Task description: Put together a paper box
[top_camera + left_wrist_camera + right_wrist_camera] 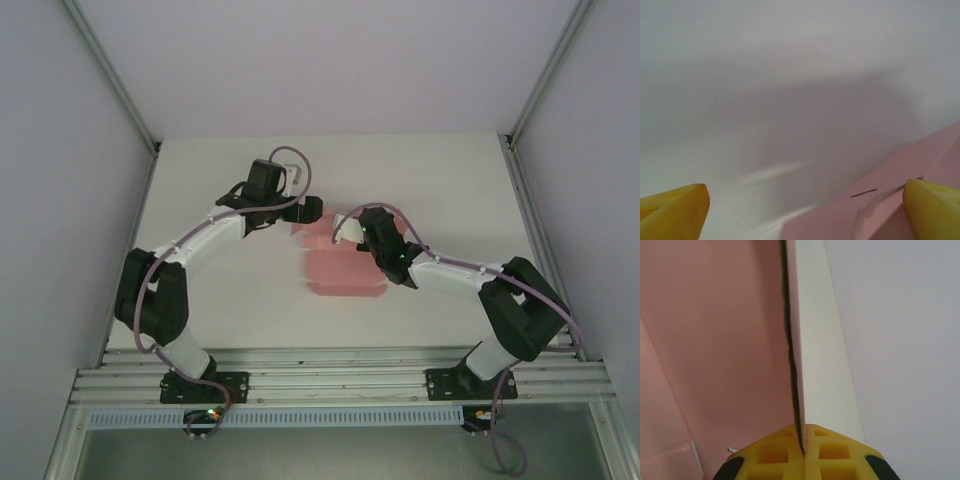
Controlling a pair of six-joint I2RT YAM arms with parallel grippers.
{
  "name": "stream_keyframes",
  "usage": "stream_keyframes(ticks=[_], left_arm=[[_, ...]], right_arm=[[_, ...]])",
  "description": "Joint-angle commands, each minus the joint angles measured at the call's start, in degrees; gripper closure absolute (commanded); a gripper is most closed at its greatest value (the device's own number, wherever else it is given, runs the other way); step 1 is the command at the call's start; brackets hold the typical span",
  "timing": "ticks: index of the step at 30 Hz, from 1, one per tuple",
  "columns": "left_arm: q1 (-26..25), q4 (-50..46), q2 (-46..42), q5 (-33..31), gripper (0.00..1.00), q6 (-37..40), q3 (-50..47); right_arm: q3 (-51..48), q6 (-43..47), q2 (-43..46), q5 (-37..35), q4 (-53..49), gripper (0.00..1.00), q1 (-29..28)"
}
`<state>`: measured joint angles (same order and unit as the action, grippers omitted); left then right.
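The paper box [345,272] is a pale pink die-cut sheet lying mid-table between the two arms. My right gripper [350,232] is shut on one of its flaps, which stands up on edge. In the right wrist view the yellow fingertips [790,452] pinch the thin card [730,340], pink, with the white table behind it on the right. My left gripper [310,210] hovers at the sheet's far left corner. Its yellow fingers [672,212] stand wide open, with the pink card [880,205] reaching under the right one and nothing pinched.
The white table [230,300] has bare room left of the sheet and behind it. Aluminium rails [340,375] run along the near edge, and slanted frame posts [110,80] stand at the back corners against pale walls.
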<state>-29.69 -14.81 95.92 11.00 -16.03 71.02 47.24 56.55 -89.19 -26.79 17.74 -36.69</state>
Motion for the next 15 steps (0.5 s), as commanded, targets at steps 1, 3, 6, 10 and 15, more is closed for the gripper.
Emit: stream_keyframes(ticks=[1,3,6,10,15], left_arm=[[-2.2,-1.8,0.4,-2.7,0.00,3.3,0.8],[-3.5,0.7,0.1,-4.3,0.00,2.8,-0.3],[-5.5,4.7,0.0,-7.7,0.00,1.5,-1.7],[-7.2,10.8,0.2,-14.9,0.00,-0.8,-3.5],[-10.3,24.3,0.5,-22.3,0.00,-6.4,-7.4]], right_arm=[[2.5,-3.5,2.3,1.4,-1.2,1.00,0.1],[2.4,-4.9,2.5,1.9,-1.6,1.00,0.1],[2.7,-8.2,3.6,2.8,-3.6,1.00,0.2],[1.7,-11.1,6.4,6.7,-5.1,1.00,0.3],[0.3,-16.3,10.5,14.4,-7.8,1.00,0.3]])
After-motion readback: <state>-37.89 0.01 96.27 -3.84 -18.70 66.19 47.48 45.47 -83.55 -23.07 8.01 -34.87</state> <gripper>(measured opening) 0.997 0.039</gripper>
